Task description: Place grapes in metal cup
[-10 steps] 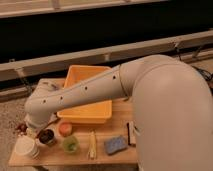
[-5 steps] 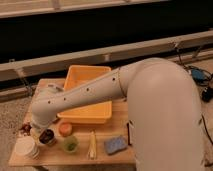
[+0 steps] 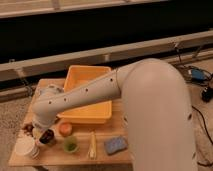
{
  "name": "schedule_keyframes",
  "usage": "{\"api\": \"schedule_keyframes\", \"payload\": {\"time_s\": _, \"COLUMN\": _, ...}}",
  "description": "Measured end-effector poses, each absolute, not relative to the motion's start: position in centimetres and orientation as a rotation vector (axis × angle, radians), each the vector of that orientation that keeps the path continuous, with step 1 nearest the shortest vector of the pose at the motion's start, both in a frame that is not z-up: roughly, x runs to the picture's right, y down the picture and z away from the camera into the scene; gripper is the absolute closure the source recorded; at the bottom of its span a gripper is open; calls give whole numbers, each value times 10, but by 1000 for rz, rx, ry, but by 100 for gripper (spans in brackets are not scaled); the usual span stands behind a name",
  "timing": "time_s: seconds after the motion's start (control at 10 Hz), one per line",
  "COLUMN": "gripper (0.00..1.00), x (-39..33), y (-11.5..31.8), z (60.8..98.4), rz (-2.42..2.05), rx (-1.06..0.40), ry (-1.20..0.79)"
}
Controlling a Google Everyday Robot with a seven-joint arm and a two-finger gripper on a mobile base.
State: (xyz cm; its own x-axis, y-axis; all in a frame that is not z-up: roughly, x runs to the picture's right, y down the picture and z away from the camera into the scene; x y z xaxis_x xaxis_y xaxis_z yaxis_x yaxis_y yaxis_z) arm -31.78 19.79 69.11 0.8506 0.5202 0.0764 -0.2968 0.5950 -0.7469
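The grapes (image 3: 27, 129), a small dark reddish bunch, hang at my gripper above the wooden table (image 3: 80, 156) near its left edge. The metal cup (image 3: 48, 138), short with a dark inside, stands just right of them at the table's front left. My gripper (image 3: 42, 127) is at the end of the white arm, low over the table near the metal cup. It is mostly hidden by the arm's wrist.
A yellow bin (image 3: 102, 112) stands mid-table behind the arm. A white cup (image 3: 25, 148) is at the front left, a small green cup (image 3: 70, 145) and an orange object (image 3: 65, 128) right of the metal cup. A pale long vegetable (image 3: 92, 146) and a blue sponge (image 3: 115, 145) lie at the front.
The arm's end has shifted slightly and sits a little lower near the metal cup. The grapes have moved right with my gripper; the cups have not moved.
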Motion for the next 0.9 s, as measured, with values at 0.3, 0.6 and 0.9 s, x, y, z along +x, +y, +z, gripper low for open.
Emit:
{"api": "schedule_keyframes", "payload": {"time_s": 0.3, "gripper": 48, "x": -316, "y": 202, "z": 696, "rz": 490, "rx": -809, "ry": -281}}
{"api": "schedule_keyframes", "payload": {"time_s": 0.6, "gripper": 22, "x": -314, "y": 203, "z": 698, "rz": 491, "rx": -808, "ry": -275}}
{"api": "schedule_keyframes", "payload": {"time_s": 0.9, "gripper": 20, "x": -312, "y": 203, "z": 698, "rz": 492, "rx": -804, "ry": -270}}
